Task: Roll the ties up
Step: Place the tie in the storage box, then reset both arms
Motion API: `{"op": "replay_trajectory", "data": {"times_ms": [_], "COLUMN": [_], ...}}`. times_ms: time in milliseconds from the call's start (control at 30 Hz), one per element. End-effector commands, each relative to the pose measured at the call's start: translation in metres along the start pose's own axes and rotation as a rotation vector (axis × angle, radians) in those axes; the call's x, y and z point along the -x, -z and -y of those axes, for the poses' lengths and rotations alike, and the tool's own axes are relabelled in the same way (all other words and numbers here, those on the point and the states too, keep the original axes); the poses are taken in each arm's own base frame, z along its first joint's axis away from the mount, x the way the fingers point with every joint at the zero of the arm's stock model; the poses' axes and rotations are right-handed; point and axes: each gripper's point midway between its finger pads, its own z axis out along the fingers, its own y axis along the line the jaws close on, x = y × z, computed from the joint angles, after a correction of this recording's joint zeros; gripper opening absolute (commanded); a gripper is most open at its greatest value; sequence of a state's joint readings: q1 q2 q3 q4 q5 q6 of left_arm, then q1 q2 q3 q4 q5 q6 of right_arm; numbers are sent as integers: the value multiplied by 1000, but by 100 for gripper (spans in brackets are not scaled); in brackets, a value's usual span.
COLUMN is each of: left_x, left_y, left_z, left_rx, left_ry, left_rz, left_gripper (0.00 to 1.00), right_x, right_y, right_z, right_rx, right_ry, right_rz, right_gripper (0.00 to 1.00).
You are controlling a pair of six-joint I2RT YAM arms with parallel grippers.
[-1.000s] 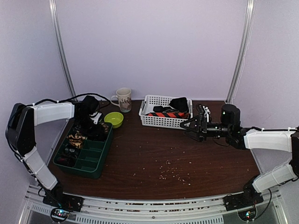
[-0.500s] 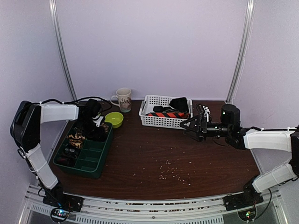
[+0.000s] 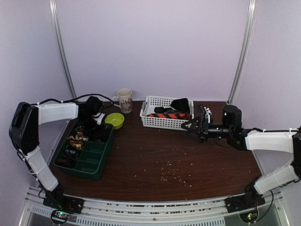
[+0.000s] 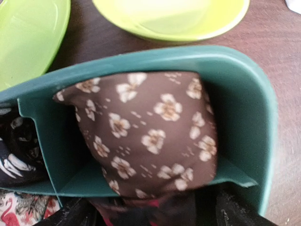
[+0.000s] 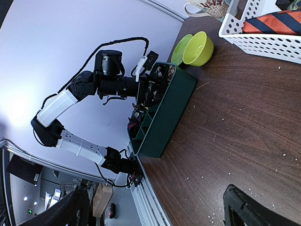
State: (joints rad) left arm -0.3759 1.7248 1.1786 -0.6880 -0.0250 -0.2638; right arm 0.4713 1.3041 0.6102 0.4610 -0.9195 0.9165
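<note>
A rolled brown tie with cream flowers (image 4: 150, 127) sits in the far corner compartment of the green tray (image 4: 254, 117). My left gripper (image 4: 153, 214) is just above it with jaws spread, and a different dark fabric with red marks shows between the fingers. In the top view the left gripper (image 3: 96, 131) is over the tray (image 3: 91, 164). Other coiled ties (image 3: 76, 140) fill nearby compartments. An orange-navy striped tie (image 3: 171, 115) and a black tie (image 3: 181, 104) lie in the white basket (image 3: 150, 121). My right gripper (image 3: 192, 126) hovers open and empty beside the basket.
A lime bowl (image 3: 114, 120) and a mug (image 3: 125, 100) stand behind the tray. Crumbs (image 3: 171, 172) dot the dark wood table. The right wrist view shows the basket (image 5: 263, 44), the striped tie (image 5: 277, 21), the bowl (image 5: 200, 47) and the tray (image 5: 164, 113).
My left gripper has shifted slightly over the tray's far compartment. The right arm has barely moved.
</note>
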Motion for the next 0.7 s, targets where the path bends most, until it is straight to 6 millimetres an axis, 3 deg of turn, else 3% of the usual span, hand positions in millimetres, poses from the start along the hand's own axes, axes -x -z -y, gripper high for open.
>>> {"op": "replay_trajectory", "data": {"times_ms": [0,200,400,600,667], "left_x": [5,18,33,63,71], "left_y": [24,68,128,221,244], "left_z": [-1,-3,-4,1,14], "left_rx": [28,40,81,324,286], "left_ry": [-40,-65,-129,-188,-193], "left_rz": [10,91,233,515,608], "left_gripper": [94,98,98,98,98], "right_x": [5,7,10,15,21], "right_y": [-1,0,1,10,18], "right_z": [-5,-6,-7,-6,-6], "right_rx": [15,12,-11,-153,-235], "right_ry": [13,16,42,137,214], "right_rz": [9,15,15,-14,-17], "right_gripper": [100,99,100,99,100]}}
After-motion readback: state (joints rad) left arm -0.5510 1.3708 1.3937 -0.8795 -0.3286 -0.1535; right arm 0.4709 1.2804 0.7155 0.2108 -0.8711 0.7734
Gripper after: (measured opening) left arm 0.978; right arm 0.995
